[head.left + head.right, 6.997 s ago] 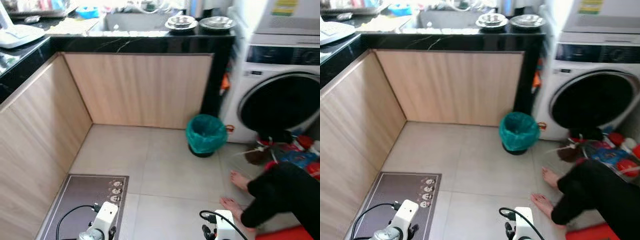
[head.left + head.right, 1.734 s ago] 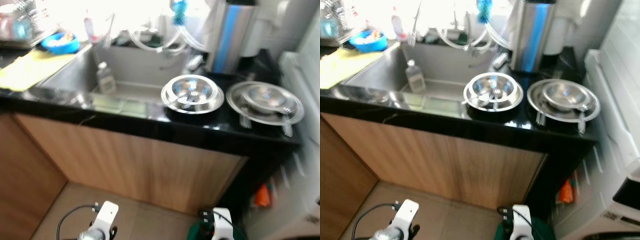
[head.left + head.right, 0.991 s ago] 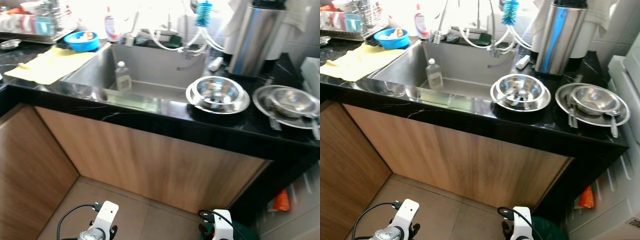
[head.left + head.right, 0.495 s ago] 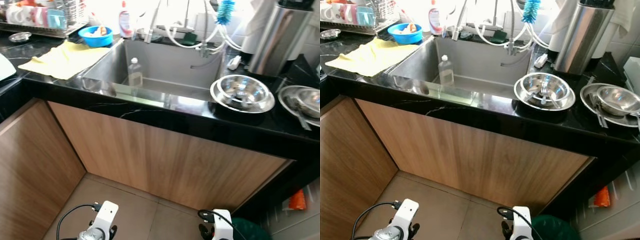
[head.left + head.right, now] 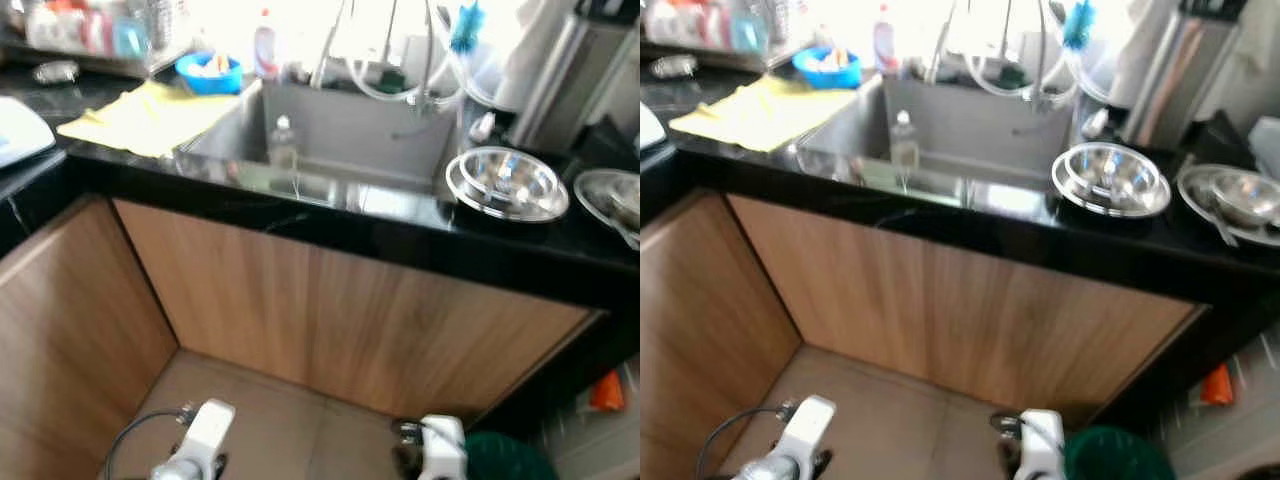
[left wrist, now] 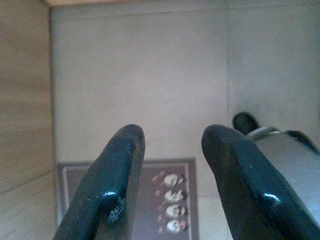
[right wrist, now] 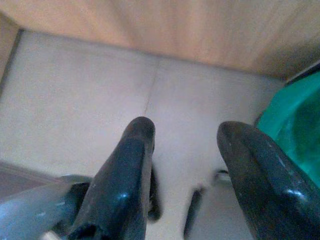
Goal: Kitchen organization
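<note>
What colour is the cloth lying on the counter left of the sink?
Yellow; the cloth shows best in the right eye view.

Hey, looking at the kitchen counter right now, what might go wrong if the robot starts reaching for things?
The steel bowl sits near the counter's front edge, so a clumsy reach might knock it off. The head views are blurred, so aiming now would be unreliable. Both claws, left claw and right claw, hang low and open by the floor, the right one near the green bin.
</note>
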You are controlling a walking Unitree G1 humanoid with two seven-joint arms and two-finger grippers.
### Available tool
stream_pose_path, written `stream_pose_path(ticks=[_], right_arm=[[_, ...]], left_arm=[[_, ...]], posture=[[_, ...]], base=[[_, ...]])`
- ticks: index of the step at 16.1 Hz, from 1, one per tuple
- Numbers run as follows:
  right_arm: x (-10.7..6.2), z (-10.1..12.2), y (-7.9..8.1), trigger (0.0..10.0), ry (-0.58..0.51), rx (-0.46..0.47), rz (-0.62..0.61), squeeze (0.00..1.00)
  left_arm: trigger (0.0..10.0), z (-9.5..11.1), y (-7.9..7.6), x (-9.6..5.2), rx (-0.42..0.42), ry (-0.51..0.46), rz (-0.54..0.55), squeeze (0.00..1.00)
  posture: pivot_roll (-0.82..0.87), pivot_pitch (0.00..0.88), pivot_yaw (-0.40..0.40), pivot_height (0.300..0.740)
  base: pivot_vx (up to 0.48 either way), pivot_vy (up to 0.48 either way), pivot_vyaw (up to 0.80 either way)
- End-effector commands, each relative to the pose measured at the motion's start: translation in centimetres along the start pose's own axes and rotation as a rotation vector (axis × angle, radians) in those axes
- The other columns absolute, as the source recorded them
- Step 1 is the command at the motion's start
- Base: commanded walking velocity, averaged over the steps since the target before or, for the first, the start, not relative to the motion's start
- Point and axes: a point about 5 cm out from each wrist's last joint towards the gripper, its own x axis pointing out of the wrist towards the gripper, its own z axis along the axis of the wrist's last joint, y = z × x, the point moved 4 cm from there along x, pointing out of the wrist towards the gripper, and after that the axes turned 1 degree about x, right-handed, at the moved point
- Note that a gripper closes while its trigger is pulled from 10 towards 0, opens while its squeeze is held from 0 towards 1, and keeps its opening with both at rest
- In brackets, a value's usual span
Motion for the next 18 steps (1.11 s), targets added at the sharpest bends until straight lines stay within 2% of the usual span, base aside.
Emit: stream_pose_path(ticks=[1,6,13,18], right_arm=[[-0.1,0.5,-1.0,10.0,-0.014,0.002,-0.024,0.00],[-0.1,0.5,-0.9,10.0,-0.014,0.001,-0.023,0.00],[-0.1,0.5,-0.9,10.0,-0.014,-0.001,-0.021,0.00],[-0.1,0.4,-0.9,10.0,-0.012,0.000,-0.024,0.00]], left_arm=[[10.0,0.6,-0.4,0.1,-0.006,-0.011,-0.008,0.00],[10.0,1.2,-0.5,0.2,0.029,-0.032,-0.017,0.00],[10.0,2.1,-0.8,0.2,-0.012,-0.081,-0.038,0.00],[10.0,2.0,-1.0,0.2,0.003,-0.073,-0.038,0.00]], posture=[[-0.05,0.000,0.042,0.740],[-0.05,0.000,0.041,0.740],[-0.05,0.000,0.041,0.740],[-0.05,0.000,0.042,0.740]], base=[[0.000,0.262,0.00],[0.000,0.158,0.00],[0.000,0.000,0.00],[0.000,0.000,0.00]])
